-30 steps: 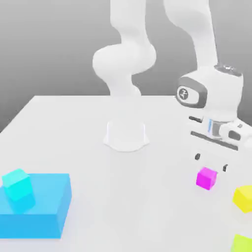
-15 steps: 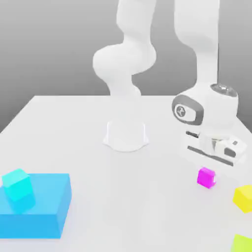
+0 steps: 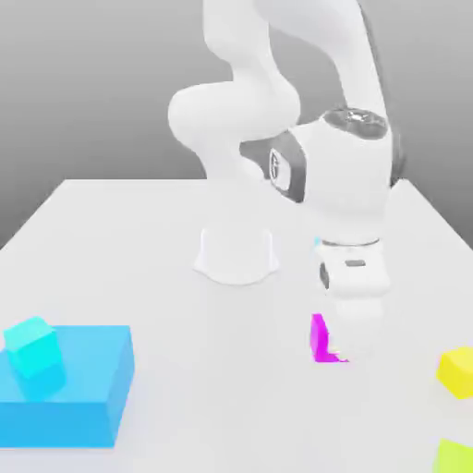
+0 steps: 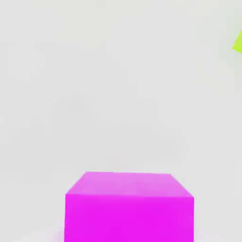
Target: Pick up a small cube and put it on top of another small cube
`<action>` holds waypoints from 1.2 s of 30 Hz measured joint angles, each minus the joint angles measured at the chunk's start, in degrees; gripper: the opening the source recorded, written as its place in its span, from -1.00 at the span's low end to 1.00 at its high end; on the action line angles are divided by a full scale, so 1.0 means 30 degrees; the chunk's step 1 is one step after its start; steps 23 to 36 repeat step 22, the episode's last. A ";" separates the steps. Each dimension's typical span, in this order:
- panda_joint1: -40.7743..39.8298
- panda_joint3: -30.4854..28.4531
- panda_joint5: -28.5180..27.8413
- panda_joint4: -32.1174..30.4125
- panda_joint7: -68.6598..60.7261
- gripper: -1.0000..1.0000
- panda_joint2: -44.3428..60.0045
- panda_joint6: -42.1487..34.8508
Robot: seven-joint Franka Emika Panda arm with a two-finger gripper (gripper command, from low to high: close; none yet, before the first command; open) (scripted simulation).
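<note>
The small magenta cube (image 3: 321, 338) sits low over the white table (image 3: 139, 240), right of centre in the exterior view. My gripper (image 3: 340, 353) is right at this cube, and the white hand (image 3: 354, 296) covers the cube's right part. In the hand view the magenta cube (image 4: 128, 207) is very close, showing its top and one side face. A small cyan cube (image 3: 35, 349) rests on a large blue block (image 3: 78, 393) at the exterior view's left. A small yellow cube (image 3: 457, 371) lies at the right edge.
The arm's round white base (image 3: 237, 254) stands mid-table behind the hand. A lime-green object (image 3: 454, 457) peeks in at the exterior view's lower right corner, and a green-yellow corner (image 4: 238, 42) shows at the hand view's edge.
The hand has turned, swung toward the exterior view's left and carried the magenta cube along. The cube now is further left than before. The other cubes have not moved.
</note>
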 joint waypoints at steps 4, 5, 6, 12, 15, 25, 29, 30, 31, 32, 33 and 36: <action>-0.2847 -0.1348 -0.0138 0.1223 0.3229 -1.00 -0.0346 -0.1529; -0.3665 -0.1581 -0.0143 0.1528 0.4010 -1.00 -0.0427 -0.1910; -0.4393 -0.1905 -0.0173 0.1835 0.4818 -1.00 -0.0507 -0.2294; -0.8638 -0.3926 -0.0281 0.3669 0.9592 -1.00 -0.0946 -0.4582; -0.9799 -0.4540 0.0130 0.4134 1.0865 -1.00 -0.0484 -0.4660; -0.9850 -0.4497 0.1565 0.3701 1.0062 1.00 0.1600 -0.2356; -0.9850 -0.4497 0.1565 0.3701 1.0062 1.00 0.1600 -0.2356; -0.9850 -0.4497 0.1565 0.3701 1.0062 1.00 0.1600 -0.2356; -0.9850 -0.4497 0.1565 0.3701 1.0062 1.00 0.1600 -0.2356; -0.9850 -0.4497 0.1565 0.3701 1.0062 1.00 0.1600 -0.2356; -0.9850 -0.4497 0.1565 0.3701 1.0062 1.00 0.1600 -0.2356; -0.9850 -0.4497 0.1565 0.3701 1.0062 1.00 0.1600 -0.2356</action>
